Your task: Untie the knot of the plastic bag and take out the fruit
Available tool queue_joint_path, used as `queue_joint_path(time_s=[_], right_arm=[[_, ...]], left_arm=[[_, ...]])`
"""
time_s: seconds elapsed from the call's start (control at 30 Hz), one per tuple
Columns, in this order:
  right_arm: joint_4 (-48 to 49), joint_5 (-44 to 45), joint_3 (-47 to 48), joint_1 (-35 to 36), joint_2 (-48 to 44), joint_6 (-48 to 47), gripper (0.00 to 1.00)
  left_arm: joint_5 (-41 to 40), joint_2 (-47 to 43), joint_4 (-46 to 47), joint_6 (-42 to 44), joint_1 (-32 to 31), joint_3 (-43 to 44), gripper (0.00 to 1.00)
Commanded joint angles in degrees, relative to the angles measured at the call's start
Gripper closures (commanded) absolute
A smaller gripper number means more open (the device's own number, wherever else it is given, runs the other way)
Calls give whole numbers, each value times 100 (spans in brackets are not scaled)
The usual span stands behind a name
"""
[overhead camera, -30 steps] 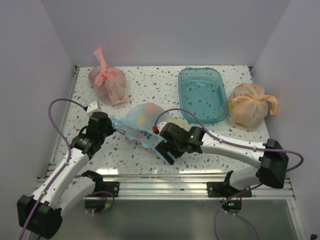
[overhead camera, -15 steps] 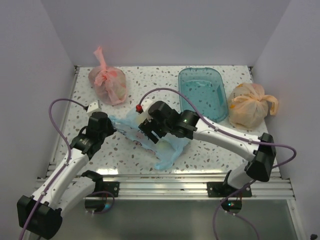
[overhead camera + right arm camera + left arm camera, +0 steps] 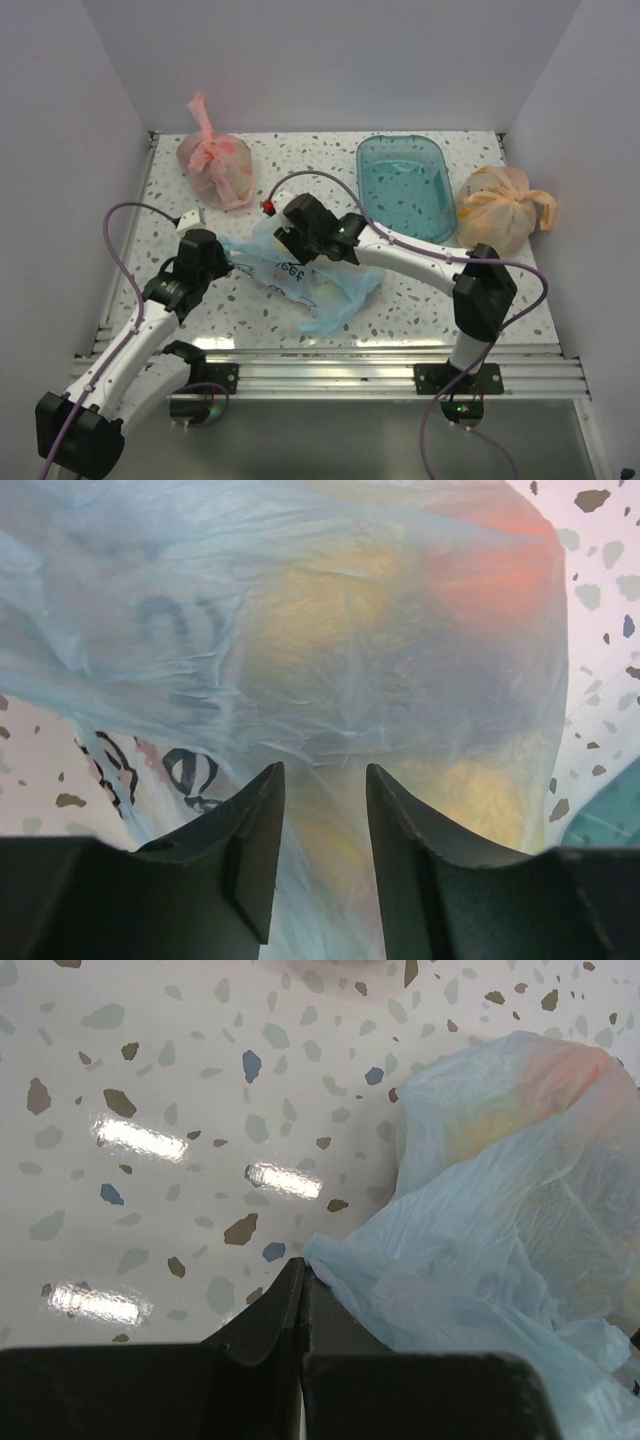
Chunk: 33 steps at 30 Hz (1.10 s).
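The light blue plastic bag (image 3: 315,285) lies crumpled in the middle of the table, its dark and pink printing facing up. My left gripper (image 3: 231,262) is shut on the bag's left edge; the left wrist view shows its fingers (image 3: 285,1300) pinching the film (image 3: 500,1250) above the tabletop. My right gripper (image 3: 298,250) hovers over the bag's far part, open and holding nothing. In the right wrist view the gripper (image 3: 322,772) is close above the bag (image 3: 300,650). Fruit shows through the film as yellow (image 3: 330,610) and red-orange (image 3: 495,555) blurs. No knot is visible.
A knotted pink bag (image 3: 216,166) sits at the back left. A teal tub (image 3: 372,158) stands at the back right, with a knotted orange bag (image 3: 497,212) beside it. A small white camera is mounted on the left arm. White walls enclose the table.
My right gripper has moved from the bag's near right end up and left over the bag. The bag's near end now lies spread toward the front. The left arm has barely moved.
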Motion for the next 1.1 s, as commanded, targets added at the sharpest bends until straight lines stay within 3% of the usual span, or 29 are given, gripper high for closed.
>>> queue_joint_path(time_s=[0.0, 0.23, 0.33, 0.57, 1.07], right_arm=[[399, -66, 131, -160, 8, -53, 59], [373, -479, 61, -204, -9, -45, 60], [478, -620, -97, -195, -149, 26, 57], [663, -1191, -72, -169, -220, 114, 36], [909, -1596, 25, -108, 158, 166, 39]], left_arm=[[40, -75, 227, 97, 28, -80, 100], [31, -110, 200, 141, 37, -106, 100], [14, -146, 183, 141, 28, -97, 100], [58, -137, 191, 115, 28, -133, 100], [49, -119, 148, 106, 28, -71, 100]])
